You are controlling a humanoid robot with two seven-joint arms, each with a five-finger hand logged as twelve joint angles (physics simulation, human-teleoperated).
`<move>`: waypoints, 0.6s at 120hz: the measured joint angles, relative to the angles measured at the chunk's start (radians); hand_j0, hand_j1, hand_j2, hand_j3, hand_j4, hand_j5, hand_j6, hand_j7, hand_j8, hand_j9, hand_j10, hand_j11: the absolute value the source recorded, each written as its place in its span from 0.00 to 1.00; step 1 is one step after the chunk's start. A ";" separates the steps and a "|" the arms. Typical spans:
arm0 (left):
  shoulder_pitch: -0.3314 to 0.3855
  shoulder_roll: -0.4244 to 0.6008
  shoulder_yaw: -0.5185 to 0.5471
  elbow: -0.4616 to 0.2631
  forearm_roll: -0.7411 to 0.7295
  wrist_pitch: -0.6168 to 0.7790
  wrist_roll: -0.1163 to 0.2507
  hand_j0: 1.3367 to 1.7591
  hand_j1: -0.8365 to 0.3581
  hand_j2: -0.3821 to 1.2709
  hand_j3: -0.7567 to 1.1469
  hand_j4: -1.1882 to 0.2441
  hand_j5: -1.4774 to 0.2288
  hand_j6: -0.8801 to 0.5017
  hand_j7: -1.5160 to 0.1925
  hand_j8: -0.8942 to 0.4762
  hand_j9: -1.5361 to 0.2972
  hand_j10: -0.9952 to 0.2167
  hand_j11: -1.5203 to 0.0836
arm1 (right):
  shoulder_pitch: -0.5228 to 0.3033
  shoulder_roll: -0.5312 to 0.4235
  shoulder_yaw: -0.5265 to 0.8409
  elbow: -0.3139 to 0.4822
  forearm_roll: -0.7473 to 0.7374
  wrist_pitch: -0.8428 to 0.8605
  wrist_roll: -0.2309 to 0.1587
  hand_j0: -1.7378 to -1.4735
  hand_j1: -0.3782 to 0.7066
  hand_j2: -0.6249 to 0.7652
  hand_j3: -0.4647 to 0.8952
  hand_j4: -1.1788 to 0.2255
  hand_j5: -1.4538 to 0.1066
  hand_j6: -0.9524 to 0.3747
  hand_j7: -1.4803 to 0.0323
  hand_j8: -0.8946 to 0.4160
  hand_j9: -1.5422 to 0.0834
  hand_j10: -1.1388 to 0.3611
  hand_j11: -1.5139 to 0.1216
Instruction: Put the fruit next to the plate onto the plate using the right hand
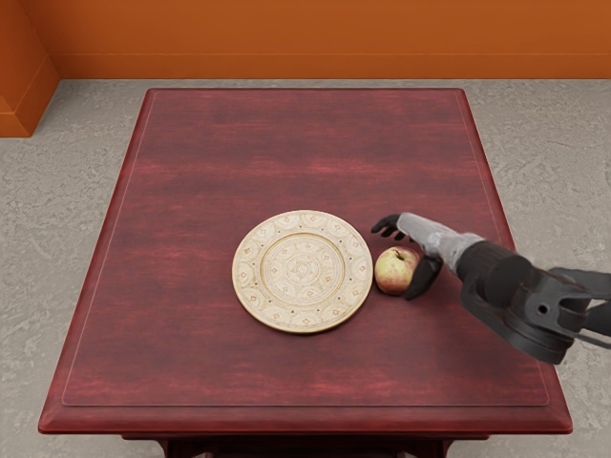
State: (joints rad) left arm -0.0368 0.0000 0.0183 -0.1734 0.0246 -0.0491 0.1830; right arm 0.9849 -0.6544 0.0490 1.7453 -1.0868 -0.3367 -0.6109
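Observation:
A yellow-red apple [393,270] lies on the red wooden table just right of a cream patterned plate [302,270]. My right hand [405,254] reaches in from the right edge and sits around the apple. Its fingers arch over the apple's top and far side, and the thumb lies against the near right side. The apple rests on the table, close to the plate's rim. The plate holds nothing.
The dark red table [191,363] has a raised border around its top. Grey floor and an orange wall lie beyond it. My grey right forearm [520,298] crosses the table's right edge.

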 joint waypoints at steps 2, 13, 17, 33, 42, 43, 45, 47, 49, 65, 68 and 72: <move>0.000 0.000 0.000 0.000 0.000 0.000 0.000 0.76 0.99 0.23 0.40 0.83 0.87 0.64 0.89 0.65 0.84 0.82 0.95 | -0.001 0.000 0.000 0.000 -0.001 -0.001 0.000 0.30 0.34 0.41 0.34 0.64 0.70 0.50 0.74 0.47 0.72 0.57 0.70; 0.000 0.000 0.000 0.000 0.000 0.000 0.000 0.76 0.99 0.23 0.40 0.83 0.87 0.64 0.89 0.65 0.84 0.82 0.95 | -0.004 0.002 0.000 0.000 -0.002 -0.004 0.000 0.30 0.37 0.41 0.34 0.61 0.66 0.47 0.70 0.44 0.69 0.55 0.67; 0.000 0.000 0.000 0.000 0.000 0.000 0.000 0.76 0.99 0.23 0.40 0.83 0.87 0.64 0.89 0.65 0.84 0.82 0.95 | -0.005 0.002 0.000 0.000 -0.003 -0.005 0.000 0.30 0.38 0.41 0.34 0.60 0.65 0.46 0.69 0.43 0.68 0.54 0.66; 0.000 0.000 0.000 0.000 0.000 0.000 0.000 0.76 0.99 0.23 0.40 0.83 0.87 0.64 0.89 0.65 0.84 0.82 0.95 | -0.005 0.004 0.000 0.000 -0.003 -0.007 0.000 0.30 0.45 0.42 0.34 0.56 0.60 0.42 0.64 0.38 0.63 0.50 0.61; 0.000 0.000 0.000 0.000 0.000 0.000 0.000 0.76 0.99 0.23 0.40 0.83 0.87 0.64 0.89 0.65 0.84 0.82 0.95 | -0.005 0.005 0.000 0.000 -0.003 -0.007 0.000 0.30 0.48 0.42 0.34 0.54 0.58 0.40 0.62 0.37 0.61 0.48 0.59; 0.000 0.000 0.000 0.000 0.000 0.000 0.000 0.76 0.99 0.23 0.40 0.83 0.87 0.64 0.89 0.65 0.84 0.82 0.95 | -0.005 0.005 0.000 0.000 -0.003 -0.007 0.000 0.30 0.48 0.42 0.34 0.54 0.58 0.40 0.61 0.37 0.61 0.48 0.59; 0.000 0.000 0.000 0.000 0.000 0.000 0.000 0.76 0.99 0.23 0.40 0.83 0.87 0.64 0.89 0.65 0.84 0.82 0.95 | -0.005 0.005 0.000 0.000 -0.003 -0.008 0.000 0.30 0.49 0.43 0.34 0.53 0.57 0.39 0.61 0.38 0.60 0.47 0.58; 0.000 0.000 0.000 0.000 0.000 0.000 0.000 0.76 0.99 0.23 0.40 0.83 0.87 0.64 0.89 0.65 0.84 0.82 0.95 | -0.005 0.005 0.000 0.000 -0.003 -0.008 0.000 0.30 0.49 0.44 0.34 0.53 0.57 0.39 0.60 0.38 0.60 0.47 0.58; 0.000 0.000 0.000 0.000 0.000 0.000 0.000 0.76 0.99 0.23 0.40 0.83 0.87 0.64 0.89 0.65 0.84 0.82 0.95 | -0.006 0.005 0.000 0.000 -0.003 -0.009 0.000 0.30 0.49 0.44 0.34 0.53 0.56 0.39 0.60 0.38 0.59 0.47 0.57; 0.000 0.000 0.000 0.000 0.000 0.000 0.000 0.76 0.99 0.23 0.40 0.83 0.87 0.64 0.89 0.65 0.84 0.82 0.95 | -0.006 0.002 0.007 0.000 -0.002 -0.013 0.000 0.30 0.51 0.53 0.34 0.49 0.52 0.39 0.55 0.38 0.55 0.43 0.53; 0.000 0.000 0.000 0.000 0.000 0.000 0.000 0.76 0.99 0.23 0.40 0.83 0.87 0.64 0.89 0.65 0.84 0.82 0.95 | -0.006 0.001 0.009 0.000 -0.002 -0.013 0.000 0.30 0.51 0.54 0.34 0.48 0.51 0.38 0.55 0.38 0.54 0.43 0.52; 0.000 0.000 0.000 0.000 0.000 0.000 0.000 0.76 0.99 0.23 0.40 0.83 0.87 0.64 0.89 0.65 0.84 0.82 0.95 | -0.006 0.000 0.012 0.000 -0.001 -0.014 0.000 0.30 0.52 0.56 0.34 0.47 0.50 0.38 0.53 0.38 0.53 0.42 0.51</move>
State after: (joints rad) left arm -0.0368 0.0000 0.0183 -0.1734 0.0246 -0.0491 0.1833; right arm 0.9787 -0.6540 0.0610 1.7454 -1.0882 -0.3508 -0.6107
